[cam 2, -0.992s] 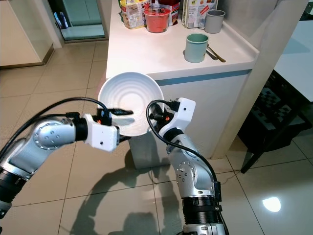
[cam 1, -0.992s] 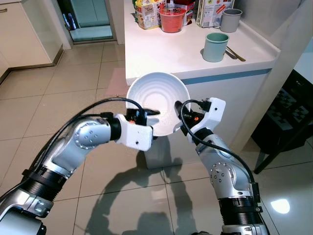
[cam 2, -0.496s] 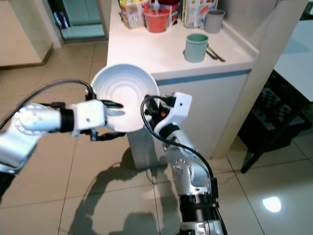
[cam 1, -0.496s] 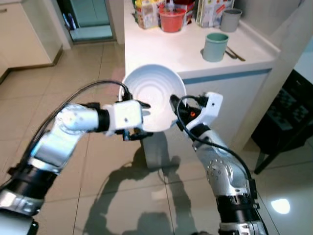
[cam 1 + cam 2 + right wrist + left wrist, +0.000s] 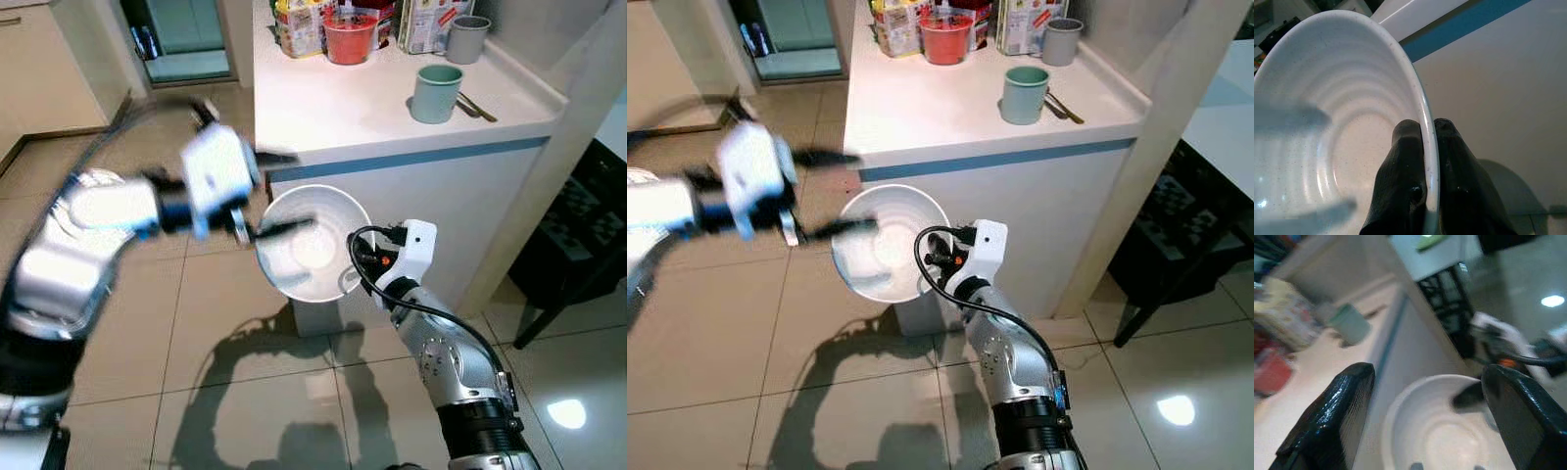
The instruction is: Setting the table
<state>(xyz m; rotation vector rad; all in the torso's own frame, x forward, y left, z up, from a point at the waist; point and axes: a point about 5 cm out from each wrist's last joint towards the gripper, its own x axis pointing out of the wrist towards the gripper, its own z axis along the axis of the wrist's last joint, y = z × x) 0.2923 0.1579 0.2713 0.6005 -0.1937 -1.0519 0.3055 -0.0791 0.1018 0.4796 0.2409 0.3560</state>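
White bowl [image 5: 312, 243], mid-frame, is pinched at its rim by right end effector [image 5: 1423, 147]; left end effector [image 5: 279, 192] spread wide, empty; surface [image 5: 343, 103] lies above.

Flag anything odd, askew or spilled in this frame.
The white bowl is tipped steeply beside the counter, pinched at its rim by the right gripper alone. The left gripper is open and blurred beside it. Nothing is spilled; the green cup stands upright.
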